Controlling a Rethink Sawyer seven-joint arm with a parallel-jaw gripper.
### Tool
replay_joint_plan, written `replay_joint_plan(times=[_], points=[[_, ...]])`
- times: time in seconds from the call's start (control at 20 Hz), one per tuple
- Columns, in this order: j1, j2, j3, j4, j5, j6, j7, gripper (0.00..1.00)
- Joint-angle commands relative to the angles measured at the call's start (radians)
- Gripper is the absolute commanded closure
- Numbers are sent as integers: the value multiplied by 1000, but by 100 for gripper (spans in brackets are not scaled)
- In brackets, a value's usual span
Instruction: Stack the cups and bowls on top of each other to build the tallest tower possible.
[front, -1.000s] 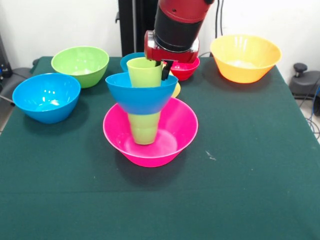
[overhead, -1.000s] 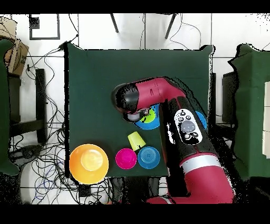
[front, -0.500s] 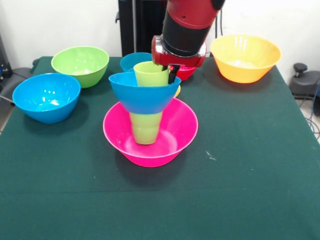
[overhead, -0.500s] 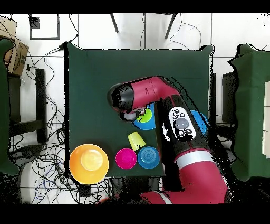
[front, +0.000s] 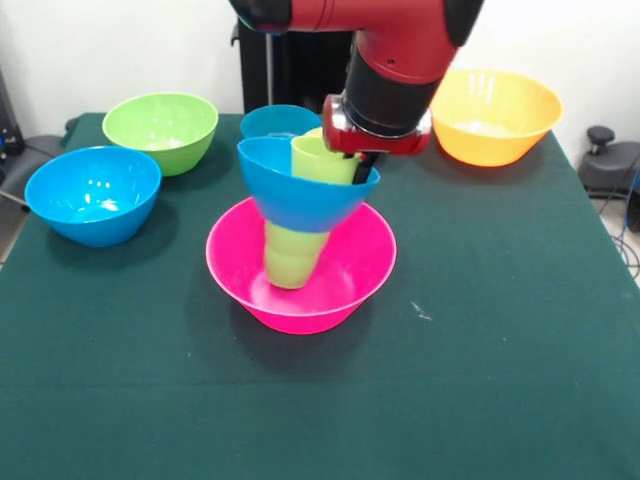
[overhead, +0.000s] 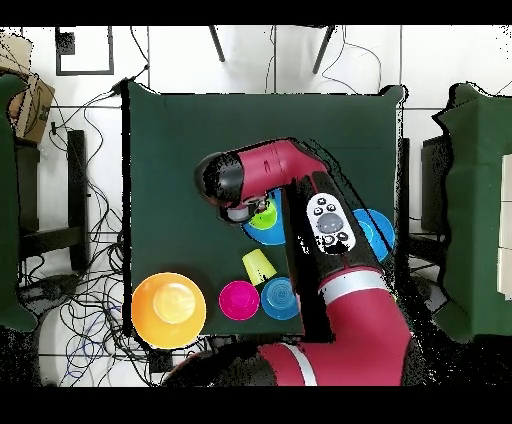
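Since a second ago the gripper (front: 362, 163), clamped on the top green cup (front: 322, 160), drags the tilting blue bowl (front: 305, 190) sideways over the pink bowl (front: 345, 285), apparently re-centring it.

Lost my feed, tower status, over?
Pincer at top green cup, grip unclear. Tower leaning: blue bowl and top cup tilted over pink bowl. Nothing blocking.

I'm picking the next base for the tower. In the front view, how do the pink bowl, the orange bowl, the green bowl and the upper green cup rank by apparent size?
1. Pink bowl, largest, though nearest the camera.
2. Orange bowl.
3. Green bowl, slightly smaller than orange; both stand equally far back.
4. Upper green cup, clearly smallest.
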Motion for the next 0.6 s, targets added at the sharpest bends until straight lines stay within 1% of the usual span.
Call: replay_joint_plan(times=[0.05, 0.45, 0.6], points=[[25, 69, 14, -102, -28, 72, -112, 100], [29, 94, 12, -161, -25, 113, -128, 100], [25, 89, 10, -162, -28, 118, -134, 100]])
